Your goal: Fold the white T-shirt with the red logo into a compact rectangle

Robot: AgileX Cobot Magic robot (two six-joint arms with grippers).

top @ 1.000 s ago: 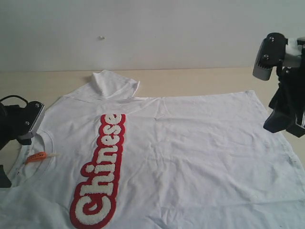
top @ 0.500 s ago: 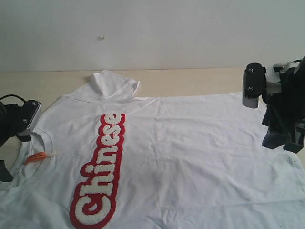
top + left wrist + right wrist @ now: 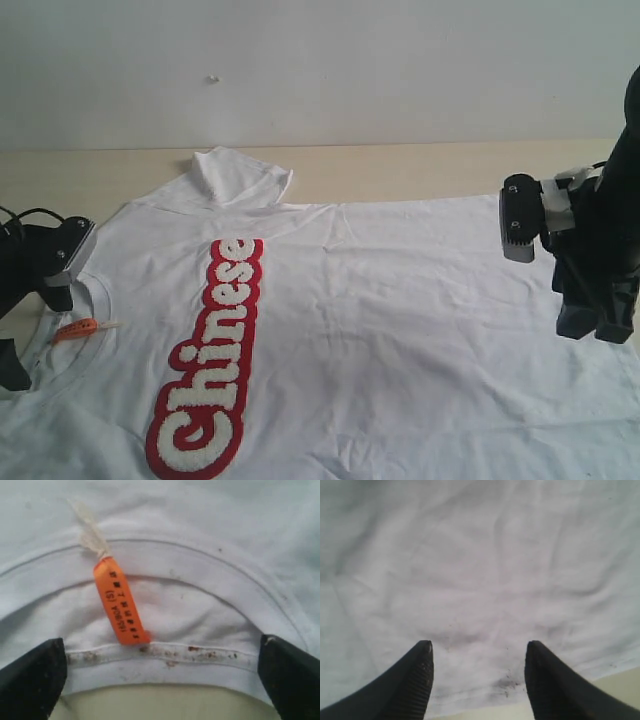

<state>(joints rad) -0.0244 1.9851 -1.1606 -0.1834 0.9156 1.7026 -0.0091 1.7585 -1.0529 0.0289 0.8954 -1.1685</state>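
The white T-shirt (image 3: 400,320) lies flat on the table, collar at the left and hem at the right. The red logo (image 3: 210,360) runs along its chest. My left gripper (image 3: 18,335) hangs open over the ribbed collar (image 3: 200,655), its fingers (image 3: 30,680) spread wide on either side of the collar's stained edge, beside the orange neck tag (image 3: 120,605). My right gripper (image 3: 595,322) is open just above the cloth near the hem (image 3: 485,692), with nothing between its fingertips (image 3: 426,652).
The far sleeve (image 3: 235,175) is bunched upward toward the wall. Bare wooden table (image 3: 420,165) shows behind the shirt and just past the hem (image 3: 605,690). The shirt's near part runs out of the exterior view.
My right gripper has come down and leftward from above the table's right side to the shirt's hem. The left gripper has shifted only slightly by the collar.
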